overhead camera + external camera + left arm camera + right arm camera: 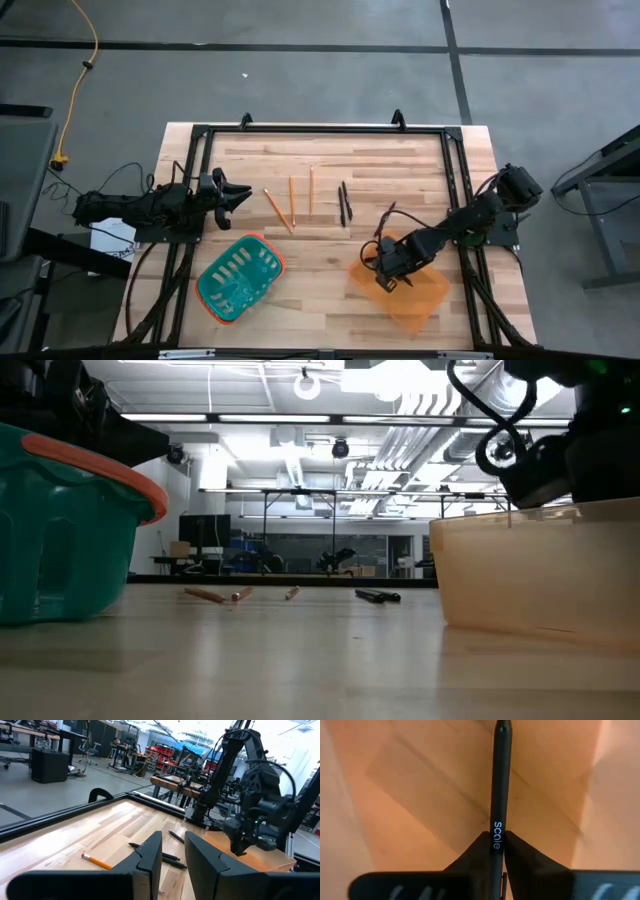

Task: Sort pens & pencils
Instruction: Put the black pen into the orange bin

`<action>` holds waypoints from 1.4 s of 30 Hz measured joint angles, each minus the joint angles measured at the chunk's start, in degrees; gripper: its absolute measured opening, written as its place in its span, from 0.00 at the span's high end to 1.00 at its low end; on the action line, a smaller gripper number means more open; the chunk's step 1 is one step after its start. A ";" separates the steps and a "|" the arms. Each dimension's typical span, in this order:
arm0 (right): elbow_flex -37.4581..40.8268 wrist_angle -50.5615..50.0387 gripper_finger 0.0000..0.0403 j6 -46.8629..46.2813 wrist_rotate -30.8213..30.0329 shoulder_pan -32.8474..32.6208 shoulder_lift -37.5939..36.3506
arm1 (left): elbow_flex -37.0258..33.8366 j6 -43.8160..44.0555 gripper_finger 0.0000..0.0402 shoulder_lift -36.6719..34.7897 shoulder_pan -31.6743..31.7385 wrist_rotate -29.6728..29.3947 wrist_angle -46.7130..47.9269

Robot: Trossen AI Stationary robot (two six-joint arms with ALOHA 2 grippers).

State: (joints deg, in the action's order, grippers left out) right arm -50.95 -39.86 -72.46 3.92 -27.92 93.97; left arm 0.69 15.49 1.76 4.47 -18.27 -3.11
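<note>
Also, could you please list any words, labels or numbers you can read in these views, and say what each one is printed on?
"scale": white lettering along the barrel of the black pen clamped in the right gripper over the orange bin.
Nothing else can be read; the pencils show no print.

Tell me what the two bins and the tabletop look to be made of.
Teal basket: likely moulded plastic, opaque, with slotted walls and an orange rim. Orange bin: looks like translucent plastic, since the table's wood shows through its floor in the right wrist view. Tabletop: light wood in glued strips, with visible grain and a smooth finish.
</note>
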 joint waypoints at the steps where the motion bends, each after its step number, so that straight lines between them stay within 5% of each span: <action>1: 0.37 0.26 0.88 -0.16 0.00 0.00 0.00 | 0.00 0.01 0.82 0.01 0.01 0.01 0.00; 10: -6.13 -7.52 0.74 3.95 3.70 2.22 0.00 | -0.01 0.00 0.82 0.01 0.01 -0.01 0.00; 18: -19.69 -18.21 0.72 14.22 -0.74 7.77 0.00 | 0.00 0.01 0.82 0.00 0.01 0.00 0.00; 32: -23.97 -13.50 0.64 30.97 -10.27 22.62 0.68 | 0.00 0.01 0.82 0.00 0.01 0.00 0.00; 42: -23.06 -2.05 0.54 38.44 -10.05 31.98 13.40 | 0.00 0.00 0.82 0.00 0.00 0.01 0.00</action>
State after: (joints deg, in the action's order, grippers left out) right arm -74.02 -41.91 -34.02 -6.13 4.06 107.37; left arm 0.69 15.49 1.76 4.47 -18.26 -3.11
